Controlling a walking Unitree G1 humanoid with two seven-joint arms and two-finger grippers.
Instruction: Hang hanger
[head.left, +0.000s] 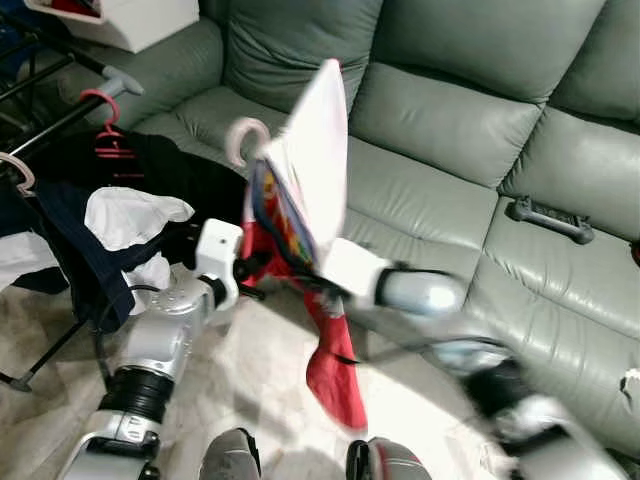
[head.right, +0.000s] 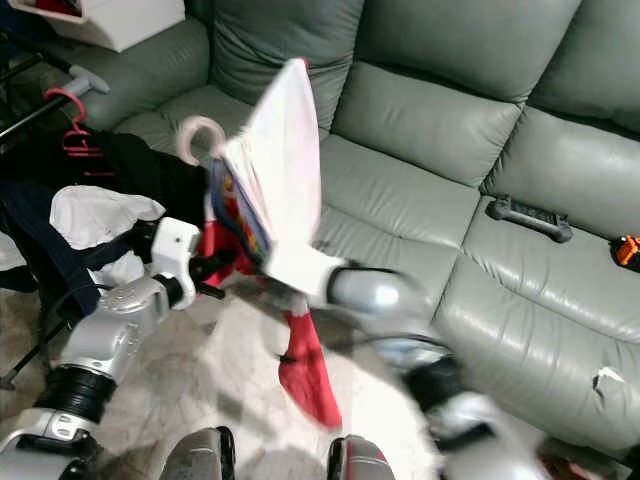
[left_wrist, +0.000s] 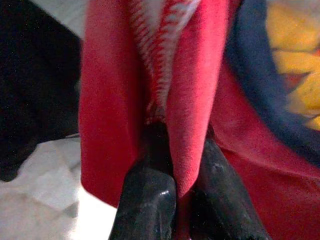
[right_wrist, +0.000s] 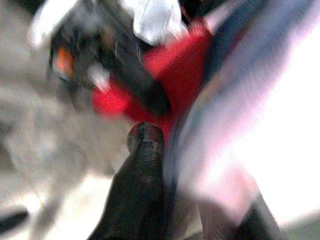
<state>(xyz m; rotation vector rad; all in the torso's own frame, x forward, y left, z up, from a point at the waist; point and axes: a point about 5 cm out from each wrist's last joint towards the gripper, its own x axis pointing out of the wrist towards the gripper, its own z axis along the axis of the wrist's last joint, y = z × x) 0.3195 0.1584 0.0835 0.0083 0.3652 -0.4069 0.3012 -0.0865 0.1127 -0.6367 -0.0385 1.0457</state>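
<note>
A hanger with a pale hook (head.left: 245, 135) carries a white and red garment (head.left: 312, 160) with a colourful print, held up in front of the sofa. A red part of the garment (head.left: 335, 385) hangs down toward the floor. My left gripper (left_wrist: 180, 150) is shut on a fold of the red fabric (left_wrist: 190, 100); in the head view it is at the garment's lower left edge (head.left: 257, 268). My right gripper (right_wrist: 195, 175) is shut on the white side of the garment, at its lower right (head.left: 322, 262). The right arm (head.left: 420, 292) is blurred.
A clothes rack rail (head.left: 55, 122) at the left holds a red hanger (head.left: 100, 108), dark clothes (head.left: 170, 165) and a white cloth (head.left: 130, 215). Behind it all stands the grey-green sofa (head.left: 450, 120) with a black object (head.left: 548, 220) on its seat. A white box (head.left: 135, 20) sits at the top left.
</note>
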